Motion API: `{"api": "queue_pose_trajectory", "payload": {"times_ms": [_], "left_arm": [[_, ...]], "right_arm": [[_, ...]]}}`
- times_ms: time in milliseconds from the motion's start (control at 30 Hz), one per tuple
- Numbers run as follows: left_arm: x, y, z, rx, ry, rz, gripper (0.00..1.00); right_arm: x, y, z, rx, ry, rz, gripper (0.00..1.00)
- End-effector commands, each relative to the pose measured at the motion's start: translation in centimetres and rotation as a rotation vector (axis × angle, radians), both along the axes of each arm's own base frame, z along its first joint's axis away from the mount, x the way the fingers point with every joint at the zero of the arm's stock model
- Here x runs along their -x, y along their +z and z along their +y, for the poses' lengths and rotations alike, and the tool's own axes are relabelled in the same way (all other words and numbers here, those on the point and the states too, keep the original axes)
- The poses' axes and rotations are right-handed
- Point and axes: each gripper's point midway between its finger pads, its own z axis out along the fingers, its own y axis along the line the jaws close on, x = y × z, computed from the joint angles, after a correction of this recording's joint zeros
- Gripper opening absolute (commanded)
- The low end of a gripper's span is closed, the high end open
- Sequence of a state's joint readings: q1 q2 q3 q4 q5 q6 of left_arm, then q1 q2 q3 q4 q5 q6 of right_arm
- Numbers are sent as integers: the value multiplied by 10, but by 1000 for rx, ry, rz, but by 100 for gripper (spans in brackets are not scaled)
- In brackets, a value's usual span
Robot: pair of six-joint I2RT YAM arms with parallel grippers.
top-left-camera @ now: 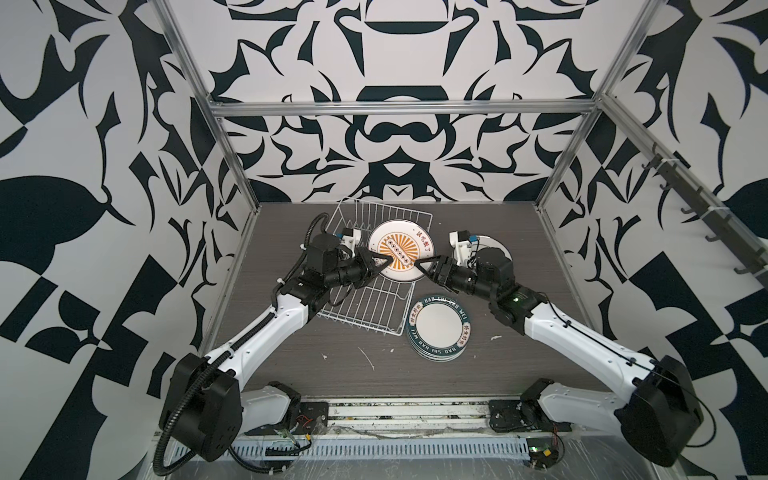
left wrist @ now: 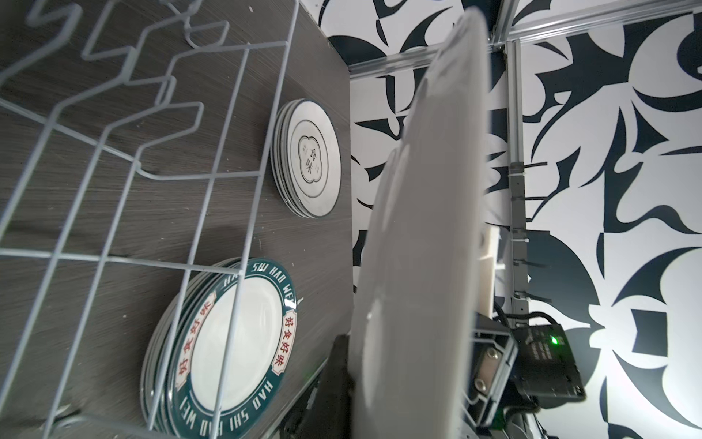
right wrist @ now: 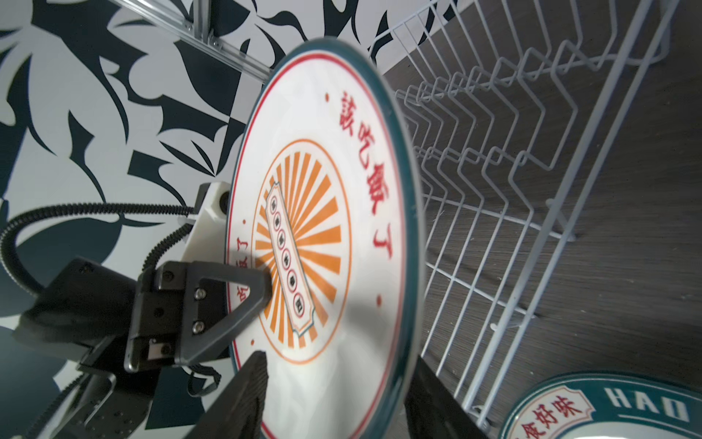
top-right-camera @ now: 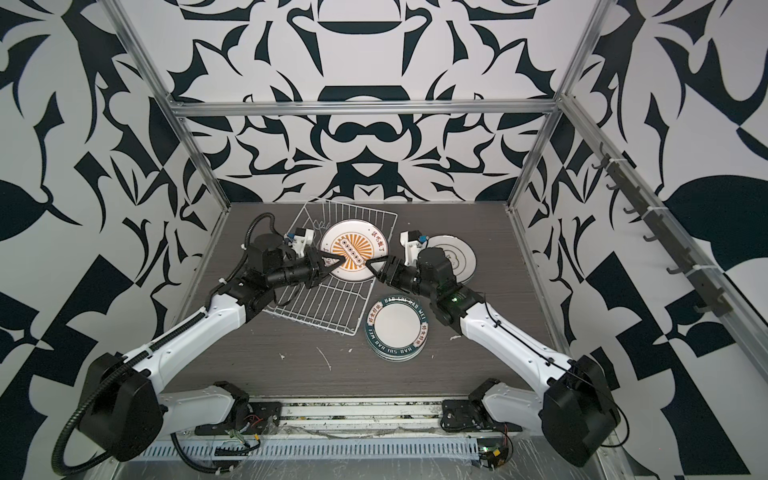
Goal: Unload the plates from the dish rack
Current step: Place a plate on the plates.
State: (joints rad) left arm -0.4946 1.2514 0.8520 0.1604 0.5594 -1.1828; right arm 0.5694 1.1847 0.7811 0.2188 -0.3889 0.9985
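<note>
Presently the left claw [top-left-camera: 386,262] clamps the sunburst plate [top-left-camera: 402,249] over the dish rack [top-left-camera: 365,303]; the right claw [top-left-camera: 419,266] straddles its rim, grip unclear.

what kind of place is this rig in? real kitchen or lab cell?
Most likely a lab robot cell, not a kitchen: an aluminium frame and black-and-white patterned walls box in the table, two robot arms are mounted at its front, and the dish rack and stacked plates look like props.

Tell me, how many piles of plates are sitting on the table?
2. A teal-rimmed pile lies by the dish rack's near corner; a cloud-emblem pile lies farther back, on the rack's right. No other piles show.
</note>
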Motion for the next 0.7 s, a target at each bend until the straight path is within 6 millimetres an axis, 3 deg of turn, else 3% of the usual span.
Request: {"api": "queue_pose_trajectory", "payload": {"times_ms": [0, 233, 467, 667], "left_arm": [[8, 19, -14, 54, -72, -39, 0], [19, -16, -39, -16, -163, 58, 0], [24, -28, -50, -69, -196, 70, 5], [22, -36, -47, -111, -183, 71, 22]], "right_arm": [[-6, 33, 0, -102, -15, -101, 52], [-9, 32, -5, -111, -34, -98, 28], [-8, 26, -12, -103, -55, -81, 1], [-2, 24, -28, -55, -96, -73, 0]]}}
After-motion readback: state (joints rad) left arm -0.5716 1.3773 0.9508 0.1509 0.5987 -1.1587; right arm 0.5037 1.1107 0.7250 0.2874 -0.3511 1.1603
